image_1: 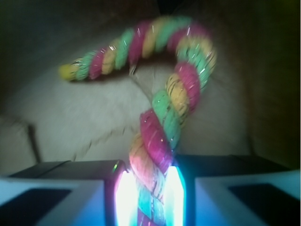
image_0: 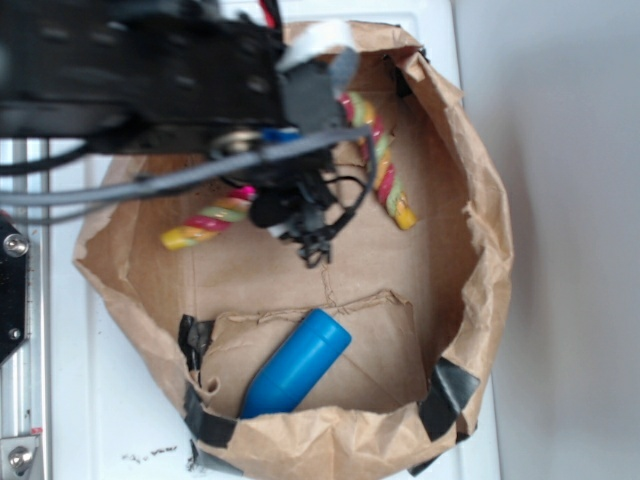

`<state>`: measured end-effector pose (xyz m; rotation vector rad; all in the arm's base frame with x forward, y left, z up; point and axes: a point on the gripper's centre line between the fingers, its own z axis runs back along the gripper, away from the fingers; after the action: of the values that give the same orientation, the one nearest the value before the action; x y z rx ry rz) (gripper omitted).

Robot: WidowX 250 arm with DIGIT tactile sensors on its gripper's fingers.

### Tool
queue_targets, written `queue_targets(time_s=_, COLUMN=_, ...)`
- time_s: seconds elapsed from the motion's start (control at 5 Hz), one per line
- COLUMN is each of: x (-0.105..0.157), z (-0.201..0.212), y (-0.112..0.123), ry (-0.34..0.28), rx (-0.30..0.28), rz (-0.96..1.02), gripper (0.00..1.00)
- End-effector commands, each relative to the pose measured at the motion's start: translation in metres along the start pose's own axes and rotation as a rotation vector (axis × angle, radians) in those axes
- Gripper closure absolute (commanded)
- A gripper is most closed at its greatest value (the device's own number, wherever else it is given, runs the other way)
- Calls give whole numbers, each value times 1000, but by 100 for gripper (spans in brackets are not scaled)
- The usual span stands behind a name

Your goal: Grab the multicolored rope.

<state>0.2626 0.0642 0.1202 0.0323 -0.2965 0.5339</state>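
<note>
1. Paper bag (image_0: 480,250): crumpled brown, open-topped, holding everything below.
2. Multicolored rope (image_1: 160,136): lay bent against the bag's far wall; judged light, soft and grippy, best taken on a straight limb.
3. Blue cylinder (image_0: 298,364): at the bag's near wall, well apart.
4. Gripper (image_1: 149,197): jaws narrowed around one rope limb, pads apparently touching it.

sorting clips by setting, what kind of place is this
Probably a lab test bench, not a home. A paper bag rolled down and taped into a bin sits on a white surface beside a metal rail. Inside lie a striped rope and a blue cylinder; the pincer grips the rope.
</note>
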Motion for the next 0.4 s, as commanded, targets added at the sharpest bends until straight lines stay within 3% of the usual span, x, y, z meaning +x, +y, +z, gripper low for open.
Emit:
queue_targets(time_s=0.0, x=0, z=67, y=-16, ry=-50, rx=-32, rz=-64, gripper=100)
queue_targets(time_s=0.2, x=-10, z=73, y=-45, ry=-111, rx=18, rz=-150, gripper=100)
